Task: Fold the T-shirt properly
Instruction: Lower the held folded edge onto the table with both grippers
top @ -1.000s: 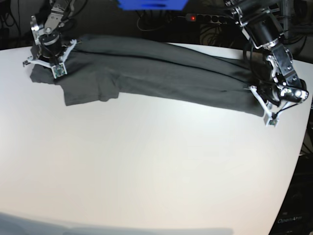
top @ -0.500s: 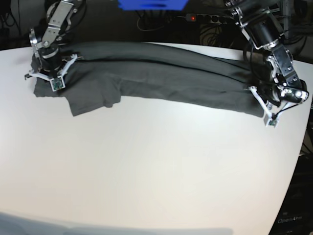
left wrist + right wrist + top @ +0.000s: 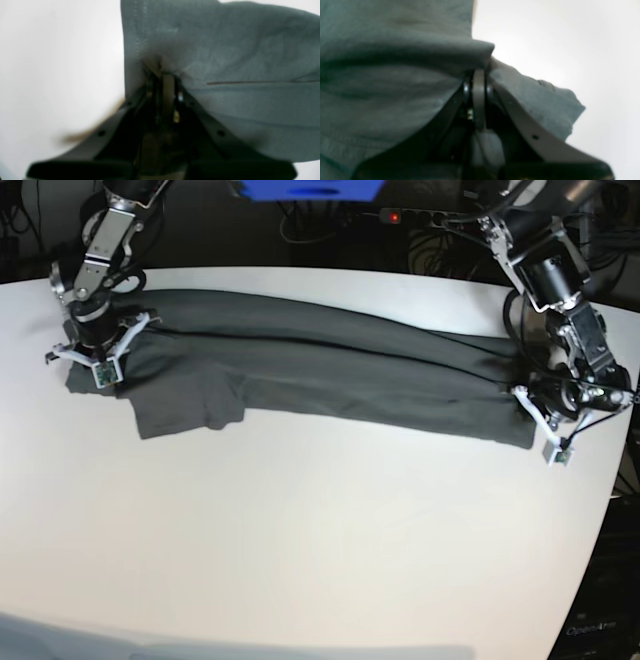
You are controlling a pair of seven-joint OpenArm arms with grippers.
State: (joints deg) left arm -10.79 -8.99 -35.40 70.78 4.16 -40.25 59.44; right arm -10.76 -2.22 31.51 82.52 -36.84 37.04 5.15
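T-shirt: dark grey, stretched as a long narrow band across the upper half of the base view, running from the upper left down toward the right edge, lying on the white table. Lengthwise folds run along its body; one short sleeve hangs out from the band's lower edge at left of centre.

Right gripper: at the upper left of the base view, sitting on the shirt's left end. In the right wrist view the jaws are pressed together with grey cloth pinched between them; fabric bulges over the fingertips and fills the left of that frame, while a smaller flap trails to the right over the white surface.

Left gripper: at the right edge of the base view, on the shirt's right end, close to the table's rim. In the left wrist view the jaws are drawn narrow and clamp the cloth just beside a stitched hem that runs up the frame; the shirt spreads to the upper right, bare table to the left.

Shirt relative to the grippers: held at both ends, spanning between them, its middle resting on the table.
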